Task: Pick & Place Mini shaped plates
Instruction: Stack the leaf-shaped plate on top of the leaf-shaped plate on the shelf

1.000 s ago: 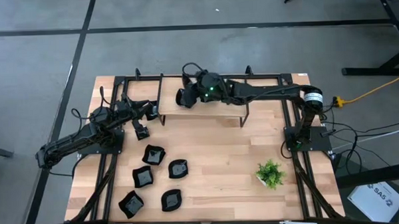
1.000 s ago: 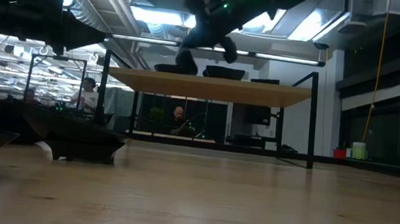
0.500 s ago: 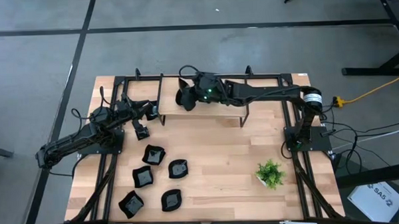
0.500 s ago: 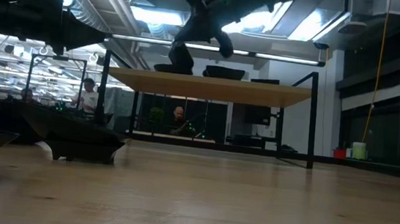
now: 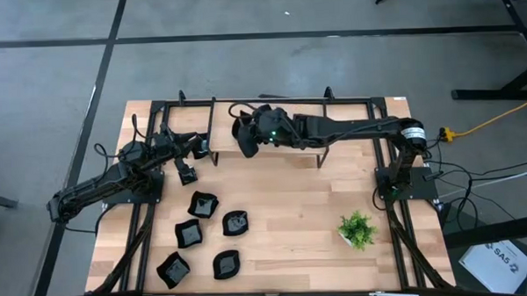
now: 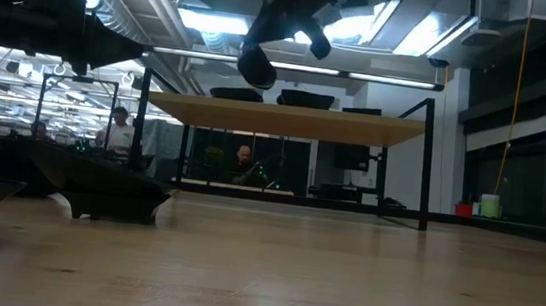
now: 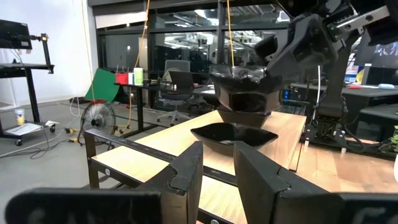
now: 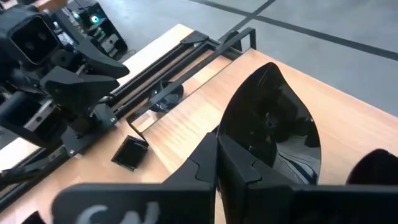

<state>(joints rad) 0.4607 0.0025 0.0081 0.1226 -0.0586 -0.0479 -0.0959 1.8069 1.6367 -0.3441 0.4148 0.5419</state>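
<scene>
The right gripper (image 5: 246, 138), clamped on a leaf-like black plate (image 8: 273, 127), has moved it toward the near side, over the raised shelf (image 5: 286, 153)—placement looks close—while five plates (image 5: 202, 205) wait near left beside the parted left gripper (image 5: 187, 175).

We note a light wooden table (image 5: 274, 209) with a black metal frame (image 5: 396, 222) along its sides. A raised wooden shelf (image 5: 294, 151) on thin black legs stands at the far edge. A small green potted plant (image 5: 357, 229) sits on the right part. A yellow cable (image 5: 500, 118) runs over the grey floor (image 5: 50, 76). Beyond the table, the low view shows two people (image 6: 242, 162) seated at benches; a green panel (image 7: 102, 85) and a fan (image 7: 94, 116) stand on the room's floor.
</scene>
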